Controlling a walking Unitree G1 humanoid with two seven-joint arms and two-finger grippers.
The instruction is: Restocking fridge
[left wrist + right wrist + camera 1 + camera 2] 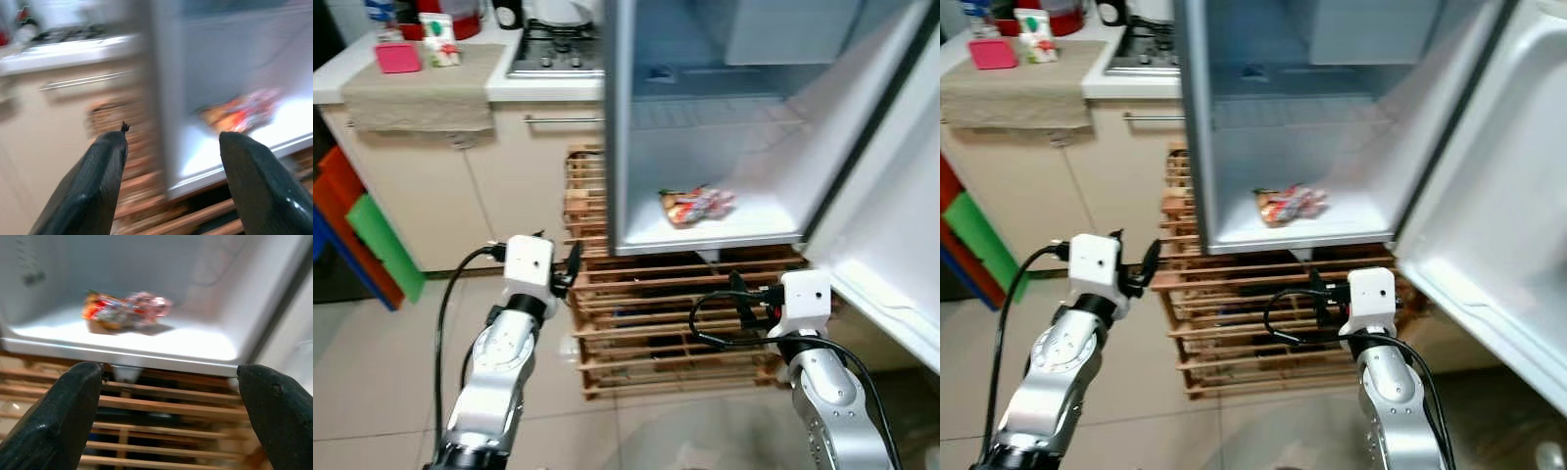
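Your biggest landmark is the fridge (705,147), standing with its door (891,245) swung wide to your right and raised on a wooden pallet (675,313). To your left runs the counter (421,73) with a beige cloth over it and a gas hob (553,54) beside the fridge. On the fridge's bottom floor lies 1 colourful snack packet (697,205), near the front edge. Your left gripper (171,186) hangs before the fridge's left wall, fingers spread and empty. Your right gripper (168,416) sits just below the fridge floor, facing the packet, fingers also apart, holding nothing.
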